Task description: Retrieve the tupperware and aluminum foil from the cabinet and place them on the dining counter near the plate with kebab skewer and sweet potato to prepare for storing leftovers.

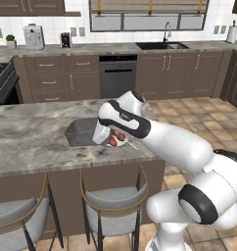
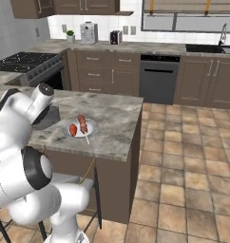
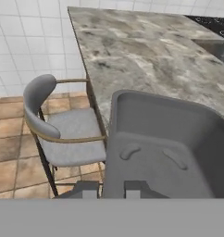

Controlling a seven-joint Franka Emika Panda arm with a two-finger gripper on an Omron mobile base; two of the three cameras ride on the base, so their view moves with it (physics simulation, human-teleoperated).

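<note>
- The gripper [image 3: 111,189] is closed on the near rim of the tub [image 3: 164,148]; in the hand view its two dark tips sit right at that rim.
- The grey tub [image 1: 81,132] is on the counter [image 1: 32,137], or just above it, I cannot tell which, near the counter's front edge.
- In the left base view the plate [image 1: 121,142] lies just right of the tub, partly hidden by the wrist.
- The right base view shows the plate [image 2: 80,133] clearly: the skewer [image 2: 82,123] and sweet potato [image 2: 72,129] lie side by side on it.
- A stool [image 3: 63,129] stands beside the counter [image 3: 132,55], below the tub's corner in the hand view.
</note>
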